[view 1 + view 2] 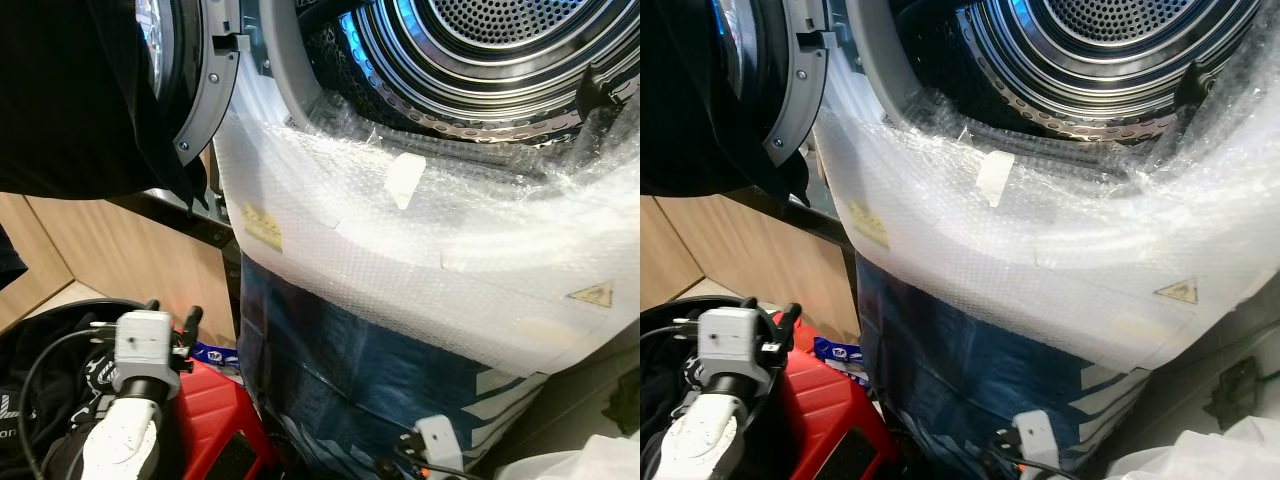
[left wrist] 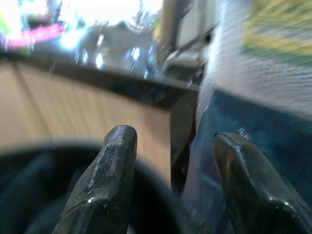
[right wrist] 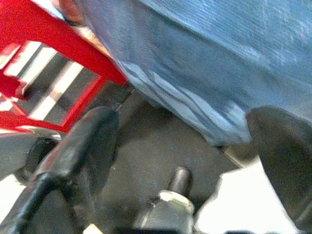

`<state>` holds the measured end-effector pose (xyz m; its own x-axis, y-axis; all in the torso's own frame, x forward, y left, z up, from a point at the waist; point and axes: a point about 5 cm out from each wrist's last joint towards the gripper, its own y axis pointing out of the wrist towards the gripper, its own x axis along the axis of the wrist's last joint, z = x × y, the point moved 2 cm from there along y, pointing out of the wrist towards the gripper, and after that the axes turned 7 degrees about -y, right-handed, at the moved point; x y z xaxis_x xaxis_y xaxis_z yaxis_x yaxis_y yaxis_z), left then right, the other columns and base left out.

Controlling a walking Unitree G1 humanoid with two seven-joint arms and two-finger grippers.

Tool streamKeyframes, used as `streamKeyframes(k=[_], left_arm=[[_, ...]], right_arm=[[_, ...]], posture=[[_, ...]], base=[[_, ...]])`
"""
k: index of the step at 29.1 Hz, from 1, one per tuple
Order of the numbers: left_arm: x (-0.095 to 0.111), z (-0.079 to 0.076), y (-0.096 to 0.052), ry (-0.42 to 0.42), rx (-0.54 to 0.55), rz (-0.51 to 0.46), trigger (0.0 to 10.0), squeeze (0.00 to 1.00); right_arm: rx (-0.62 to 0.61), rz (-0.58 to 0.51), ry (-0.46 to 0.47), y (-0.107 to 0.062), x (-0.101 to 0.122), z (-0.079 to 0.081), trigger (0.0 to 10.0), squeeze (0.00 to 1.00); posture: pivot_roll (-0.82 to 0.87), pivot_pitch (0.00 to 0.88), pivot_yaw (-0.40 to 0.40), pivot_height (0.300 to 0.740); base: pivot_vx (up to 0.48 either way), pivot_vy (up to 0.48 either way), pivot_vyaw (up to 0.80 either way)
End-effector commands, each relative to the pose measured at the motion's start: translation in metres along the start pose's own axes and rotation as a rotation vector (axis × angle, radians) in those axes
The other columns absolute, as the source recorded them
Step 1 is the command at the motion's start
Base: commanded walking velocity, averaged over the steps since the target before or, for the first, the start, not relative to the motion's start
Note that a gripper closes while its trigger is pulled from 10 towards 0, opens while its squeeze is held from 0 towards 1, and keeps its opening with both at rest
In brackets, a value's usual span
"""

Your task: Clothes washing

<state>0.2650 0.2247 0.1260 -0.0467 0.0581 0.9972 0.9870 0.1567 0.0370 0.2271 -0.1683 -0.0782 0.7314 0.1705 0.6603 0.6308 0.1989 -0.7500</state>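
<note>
Black fabric (image 1: 70, 100) hangs over the open grey-rimmed round washer door (image 1: 205, 90) at upper left. Below it, pale wood-panel wall (image 1: 120, 260).

Low left: round black basket (image 1: 40, 330) holding dark clothing with white print (image 1: 95, 385). Left gripper (image 1: 170, 318) sits above the basket, just beside the red plastic stool (image 1: 215, 410); silver camera block at the wrist, white arm shell under it. In the left wrist view its two black fingers (image 2: 109, 165) are spread apart, nothing between them; basket rim is beneath, wood panel and blue film ahead.

Small blue-and-white packet (image 1: 212, 355) lies between stool and machine.

Centre to right: front-loading washing machine wrapped in clear bubble wrap (image 1: 420, 230) across the upper front, blue protective film (image 1: 340, 370) below. Strip of pale tape (image 1: 404, 180) on the wrap under the drum opening. Yellow label (image 1: 263, 226) at the left side of the wrap, yellow warning triangle (image 1: 592, 294) at the right. Perforated steel drum (image 1: 480, 50) is open; cannot make out any laundry inside it.

Right gripper: white wrist block (image 1: 438, 440) low against the blue film. Right wrist view shows its black fingers (image 3: 92, 141) wide apart, empty, over dark floor, red stool frame to one side.

White cloth (image 1: 590, 460) at bottom right corner.
</note>
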Motion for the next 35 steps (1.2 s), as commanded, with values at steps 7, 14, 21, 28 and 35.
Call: streamKeyframes(k=[7,14,21,28,35], left_arm=[[0.009,0.021,0.001,-0.019,0.098,0.047,10.0,0.00],[0.020,0.039,-0.003,-0.129,0.196,0.060,10.0,1.00],[0.013,0.043,-0.009,-0.136,0.187,0.147,10.0,1.00],[0.010,0.045,-0.006,-0.171,0.180,0.177,10.0,1.00],[0.012,0.049,-0.009,-0.181,0.201,0.190,10.0,1.00]], right_arm=[[-0.171,0.086,0.040,-0.004,-0.026,-0.009,10.0,0.00],[-0.187,0.126,0.072,-0.008,-0.044,-0.009,10.0,0.00],[-0.208,0.127,0.095,-0.009,-0.047,-0.010,10.0,0.00],[-0.210,0.117,0.099,-0.008,-0.044,-0.009,10.0,0.00],[-0.216,0.109,0.124,-0.008,-0.043,-0.010,10.0,0.00]], posture=[[0.12,0.119,-0.042,0.740],[0.14,0.136,-0.040,0.740],[0.14,0.145,-0.030,0.740],[0.14,0.145,-0.025,0.740],[0.14,0.151,-0.024,0.740]], base=[[0.000,0.000,0.00],[0.000,0.000,0.00],[0.000,0.000,0.00],[0.000,0.000,0.00],[0.000,0.000,0.00]])
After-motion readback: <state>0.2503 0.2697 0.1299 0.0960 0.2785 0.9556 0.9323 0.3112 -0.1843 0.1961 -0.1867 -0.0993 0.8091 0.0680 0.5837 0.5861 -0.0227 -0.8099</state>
